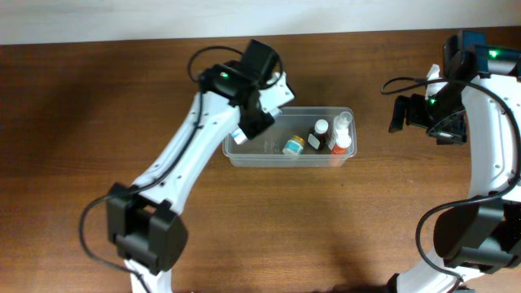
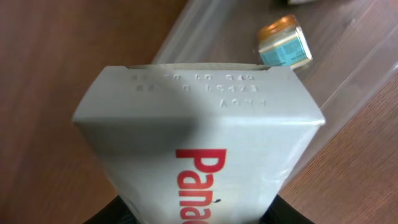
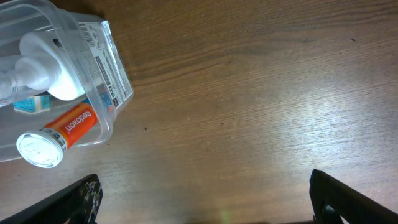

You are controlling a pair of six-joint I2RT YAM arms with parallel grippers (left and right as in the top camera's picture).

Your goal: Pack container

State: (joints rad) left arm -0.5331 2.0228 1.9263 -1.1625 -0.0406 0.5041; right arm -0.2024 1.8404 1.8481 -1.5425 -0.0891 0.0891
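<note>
The clear plastic container (image 1: 277,156) sits mid-table. It holds a small amber-lidded jar with a blue label (image 1: 294,145), a dark bottle with a white cap (image 1: 320,135), a white pump bottle (image 1: 343,127) and an orange tube (image 1: 339,148). My left gripper (image 1: 248,126) is over the container's left end, shut on a white box with red lettering (image 2: 205,149). The box fills the left wrist view, with the jar (image 2: 285,43) beyond it. My right gripper (image 1: 400,114) is open and empty, to the right of the container (image 3: 99,134), above bare wood.
A pale strip (image 1: 122,20) runs along the far edge of the brown wooden table (image 1: 81,122). The right arm's base and cables (image 1: 472,57) stand at the far right.
</note>
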